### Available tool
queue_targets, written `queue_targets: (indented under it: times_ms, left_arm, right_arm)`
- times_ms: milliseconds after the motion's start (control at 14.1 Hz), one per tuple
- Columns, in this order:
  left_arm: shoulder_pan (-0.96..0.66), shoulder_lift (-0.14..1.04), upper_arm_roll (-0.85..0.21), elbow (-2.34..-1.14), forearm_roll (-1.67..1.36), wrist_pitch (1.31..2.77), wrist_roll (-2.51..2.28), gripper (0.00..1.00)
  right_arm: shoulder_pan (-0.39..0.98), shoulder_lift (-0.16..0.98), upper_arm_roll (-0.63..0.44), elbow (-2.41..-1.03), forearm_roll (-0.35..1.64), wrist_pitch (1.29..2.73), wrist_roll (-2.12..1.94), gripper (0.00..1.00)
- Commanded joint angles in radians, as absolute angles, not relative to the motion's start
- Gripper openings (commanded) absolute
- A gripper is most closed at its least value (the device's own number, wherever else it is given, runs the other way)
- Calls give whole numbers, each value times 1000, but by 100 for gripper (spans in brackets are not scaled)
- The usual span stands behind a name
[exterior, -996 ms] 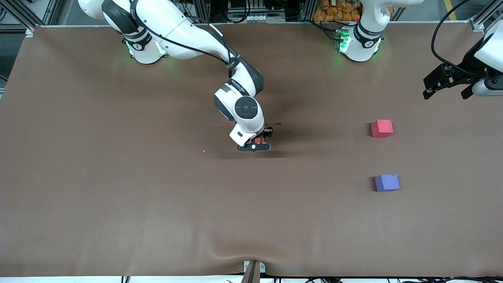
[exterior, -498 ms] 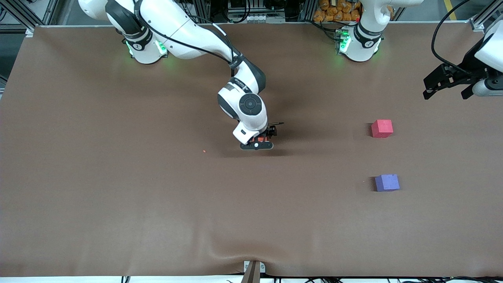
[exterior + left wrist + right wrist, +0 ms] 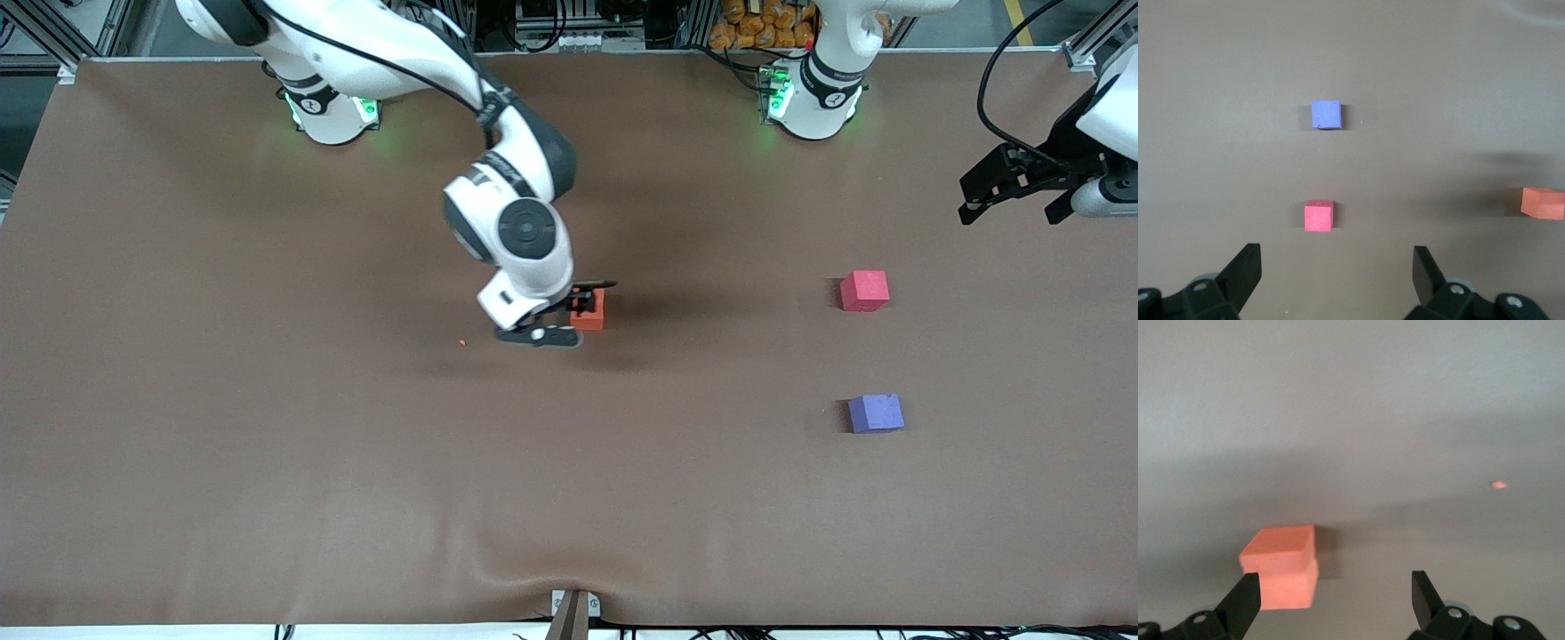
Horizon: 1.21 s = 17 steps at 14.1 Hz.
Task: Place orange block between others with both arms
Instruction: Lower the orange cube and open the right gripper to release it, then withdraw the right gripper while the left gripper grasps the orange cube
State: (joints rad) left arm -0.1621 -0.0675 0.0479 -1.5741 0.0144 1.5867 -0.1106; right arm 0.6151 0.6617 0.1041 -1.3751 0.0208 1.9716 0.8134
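Observation:
The orange block rests on the brown table mat near the middle. My right gripper is open well above the mat, and the block lies below one finger, not gripped. The two others sit toward the left arm's end of the table: a red-pink cube and, nearer the front camera, a purple cube, with a bare gap between them. My left gripper waits open and empty in the air over the table's edge at that end.
A tiny orange crumb lies on the mat toward the right arm's end from the orange block. The brown mat covers the whole table, with a small wrinkle at its front edge.
My right gripper has opened and let go of the orange block, then drawn back and up toward the right arm's end. The block now rests on the mat. The left arm has not moved.

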Motion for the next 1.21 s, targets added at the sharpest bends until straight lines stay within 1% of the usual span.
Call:
queue_targets:
  times_ms: [0,213,356,569,711,854,1067,1138]
  left_arm:
    - [-155,-64,48,-1571,0,1595,-101,100]
    - [-173,-28,40,-1571,-2,1600,-121,100]
    - [-196,21,23,-1572,-2,1617,-126,100]
    - [-244,116,-41,-1572,-2,1670,-256,100]
    - [-311,202,-87,-1565,5,1744,-406,100]
    - [-404,299,-91,-1549,8,1805,-555,100]
    - [-521,466,-91,-1430,5,1832,-676,100]
    - [-553,504,-92,-1416,5,1857,-699,100]
  right_arm:
    - [543,608,120,-1422,6,1948,816,100]
    - [493,563,118,-1477,2,1950,703,100]
    - [444,537,117,-1538,-30,1965,660,100]
    - [384,502,117,-1635,-46,2058,548,100]
    - [348,483,117,-1696,-46,2124,505,100]
    - [298,488,117,-1703,-46,2128,422,100]
    - [246,492,117,-1716,-46,2151,341,100]
    - [235,500,115,-1730,-48,2175,339,100]
